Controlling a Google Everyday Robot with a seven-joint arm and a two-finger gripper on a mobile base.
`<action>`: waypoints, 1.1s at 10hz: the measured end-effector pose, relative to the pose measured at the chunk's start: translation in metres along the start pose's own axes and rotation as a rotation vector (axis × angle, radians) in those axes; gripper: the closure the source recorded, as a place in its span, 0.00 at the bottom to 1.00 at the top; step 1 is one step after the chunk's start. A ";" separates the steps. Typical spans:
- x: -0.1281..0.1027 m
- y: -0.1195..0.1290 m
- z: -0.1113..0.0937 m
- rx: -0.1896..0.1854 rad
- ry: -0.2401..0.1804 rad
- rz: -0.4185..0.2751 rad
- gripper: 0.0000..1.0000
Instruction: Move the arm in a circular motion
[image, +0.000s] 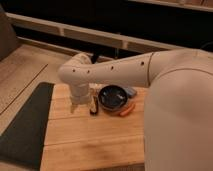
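Note:
The cream-white arm (125, 72) reaches from the right edge of the camera view leftward over a wooden table (90, 135). Its thick tube has small dark holes and ends in a rounded elbow joint (75, 72). From the elbow a short segment (80, 95) points down toward the table. The gripper (75, 106) hangs at the bottom of that segment, well above the wood, left of a dark bowl (114, 96).
A small dark upright object (93, 105) stands between gripper and bowl. An orange carrot-like item (127, 110) lies right of the bowl, a blue item (131, 91) behind it. A dark mat (25, 125) lies left of the table. A wall ledge (100, 37) runs behind.

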 end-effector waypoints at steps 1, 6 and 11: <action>0.000 0.000 0.000 0.000 0.000 0.000 0.35; -0.010 -0.023 -0.002 0.026 -0.012 0.050 0.35; -0.076 -0.152 -0.061 0.187 -0.216 0.156 0.35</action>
